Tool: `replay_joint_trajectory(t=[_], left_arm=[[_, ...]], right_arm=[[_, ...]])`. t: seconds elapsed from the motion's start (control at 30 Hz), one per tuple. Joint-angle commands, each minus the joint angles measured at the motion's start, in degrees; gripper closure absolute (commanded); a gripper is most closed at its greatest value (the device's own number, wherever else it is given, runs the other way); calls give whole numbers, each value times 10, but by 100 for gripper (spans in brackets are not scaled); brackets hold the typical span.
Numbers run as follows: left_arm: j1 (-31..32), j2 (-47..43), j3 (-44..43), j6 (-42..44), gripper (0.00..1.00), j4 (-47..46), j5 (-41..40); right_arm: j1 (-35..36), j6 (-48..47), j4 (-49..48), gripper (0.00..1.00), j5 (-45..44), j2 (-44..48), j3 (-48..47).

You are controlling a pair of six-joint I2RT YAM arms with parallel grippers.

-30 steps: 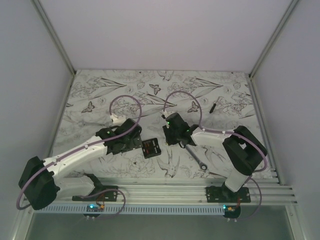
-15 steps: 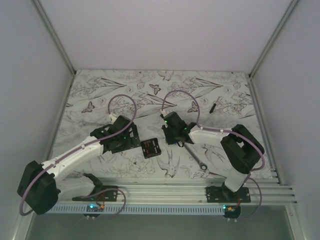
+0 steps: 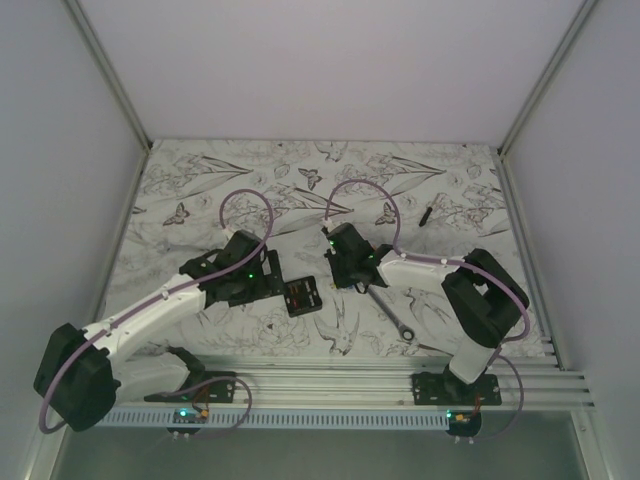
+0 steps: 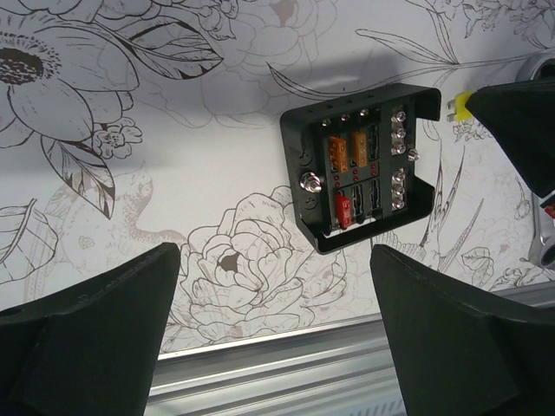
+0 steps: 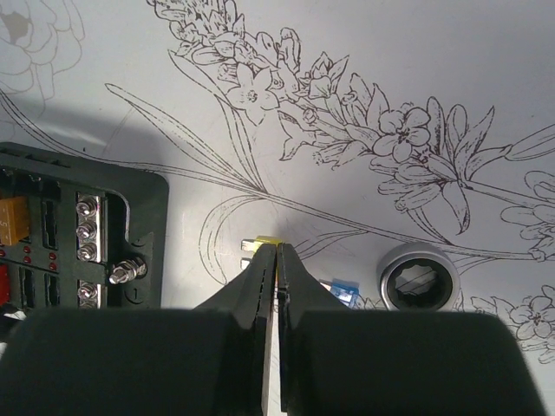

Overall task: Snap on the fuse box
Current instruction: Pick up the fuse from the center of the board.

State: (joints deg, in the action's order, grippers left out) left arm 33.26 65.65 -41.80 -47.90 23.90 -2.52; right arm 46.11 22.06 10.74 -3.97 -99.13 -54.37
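left end effector (image 4: pixel 273 253) open, crept up to box (image 4: pixel 364 165) | right end effector (image 5: pixel 277 260) pinching fuse (image 5: pixel 268 243) beside it | insertion next imo

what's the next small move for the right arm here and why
Probably ease the right gripper toward the fuse box until the yellow fuse sits over a free slot. The fuse is pinched at the fingertips just outside the box's wall, not yet above it, and some slots beside the orange fuses look empty.
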Motion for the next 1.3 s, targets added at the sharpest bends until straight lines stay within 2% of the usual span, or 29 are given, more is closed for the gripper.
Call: replay_joint_trajectory(t=[0.0, 0.1, 0.6, 0.63, 0.8, 0.87, 1.0, 1.27], left_arm=[[-6, -14, 11, 11, 5, -9, 20], [-6, -15, 11, 14, 5, -12, 29], [-7, -22, 5, 50, 5, -17, 51], [-7, -23, 5, 54, 5, -17, 53], [-30, -35, 10, 64, 5, -11, 62], [-51, -43, 19, 65, 4, -11, 73], [-90, -58, 35, 63, 4, -10, 101], [-120, -79, 57, 65, 3, -9, 121]], right_arm=[[4, 8, 26, 96, -12, -3, -2], [4, 6, 20, 100, -8, 6, -2], [4, -21, 28, 100, 15, 51, -4], [4, -45, 33, 97, 21, 52, -6], [3, -134, 58, 69, 30, 60, -17], [2, -161, 71, 63, 37, 54, -32], [-4, -182, 71, 61, 52, 23, -64], [-7, -197, 62, 68, 80, -39, -105]])
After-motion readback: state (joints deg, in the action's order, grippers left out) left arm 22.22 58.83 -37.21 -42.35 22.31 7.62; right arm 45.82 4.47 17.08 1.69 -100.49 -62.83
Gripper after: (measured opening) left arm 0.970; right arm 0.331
